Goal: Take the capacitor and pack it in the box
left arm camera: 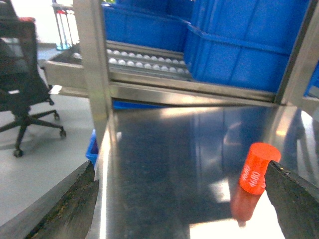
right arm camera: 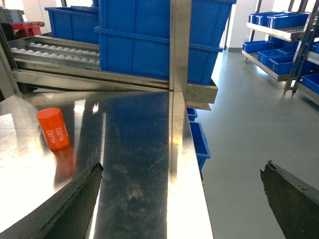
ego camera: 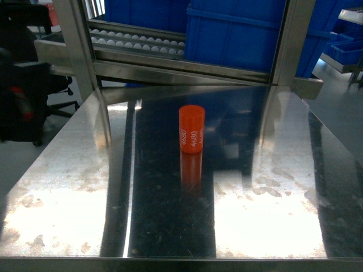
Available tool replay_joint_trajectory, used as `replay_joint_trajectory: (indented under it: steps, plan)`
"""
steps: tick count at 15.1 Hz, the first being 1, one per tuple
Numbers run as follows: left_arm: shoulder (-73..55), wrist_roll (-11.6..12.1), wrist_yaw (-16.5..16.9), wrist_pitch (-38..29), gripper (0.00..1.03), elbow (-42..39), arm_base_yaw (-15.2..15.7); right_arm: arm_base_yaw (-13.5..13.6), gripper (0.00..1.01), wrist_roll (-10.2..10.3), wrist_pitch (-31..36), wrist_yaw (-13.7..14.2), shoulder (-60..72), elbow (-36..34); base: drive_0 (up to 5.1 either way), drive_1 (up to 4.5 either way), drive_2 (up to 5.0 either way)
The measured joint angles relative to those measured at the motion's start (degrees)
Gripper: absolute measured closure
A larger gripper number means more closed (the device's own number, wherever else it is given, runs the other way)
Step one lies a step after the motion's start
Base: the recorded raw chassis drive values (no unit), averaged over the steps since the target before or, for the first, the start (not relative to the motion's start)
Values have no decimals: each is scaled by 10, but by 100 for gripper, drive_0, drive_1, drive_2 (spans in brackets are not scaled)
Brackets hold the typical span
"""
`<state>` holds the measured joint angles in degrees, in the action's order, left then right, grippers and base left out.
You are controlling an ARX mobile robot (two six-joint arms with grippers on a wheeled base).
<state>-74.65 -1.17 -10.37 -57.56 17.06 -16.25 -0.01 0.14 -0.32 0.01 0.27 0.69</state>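
The left gripper [left arm camera: 182, 199] is standing wide, with nothing between its fingers [left arm camera: 65, 209]. The orange capacitor [left arm camera: 255, 168] is appearing just inside its right finger, farther along the steel table [left arm camera: 164, 149], not touched. The right gripper [right arm camera: 182, 194] is also spread wide and carrying nothing; in its view the capacitor [right arm camera: 53, 128] is sitting well to the left, apart from both fingers. The left arm is moving and the right one is still, and the head camera is getting a free look at the part.

The head view is showing the capacitor [ego camera: 191, 128] upright near the middle of the table [ego camera: 68, 192], and no gripper at all. The blue bins [ego camera: 238, 34] and roller rack [ego camera: 136, 42] are standing behind it. The right wrist and head views are showing the shelves [right arm camera: 279, 45] across the floor, and the left wrist and head views the office chair [left arm camera: 22, 84]. The box is not appearing in any view.
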Motion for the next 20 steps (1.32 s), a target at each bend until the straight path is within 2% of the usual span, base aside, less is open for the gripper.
replay_joint_trajectory:
  steps: [2, 4, 9, 16, 20]
  plan:
    - [-156, 5, 8, -13, 5, 83, -36, 0, 3, 0, 0, 0, 0, 0, 0, 0, 0]
    - [-264, 6, 25, -3, 5, 157, -54, 0, 3, 0, 0, 0, 0, 0, 0, 0, 0]
    - [-375, 8, 36, 38, 5, 280, -99, 0, 3, 0, 0, 0, 0, 0, 0, 0, 0]
    - [-491, -15, 38, 92, 5, 414, -107, 0, 3, 0, 0, 0, 0, 0, 0, 0, 0]
    - [-595, -31, 30, 118, 5, 524, -104, 0, 3, 0, 0, 0, 0, 0, 0, 0, 0]
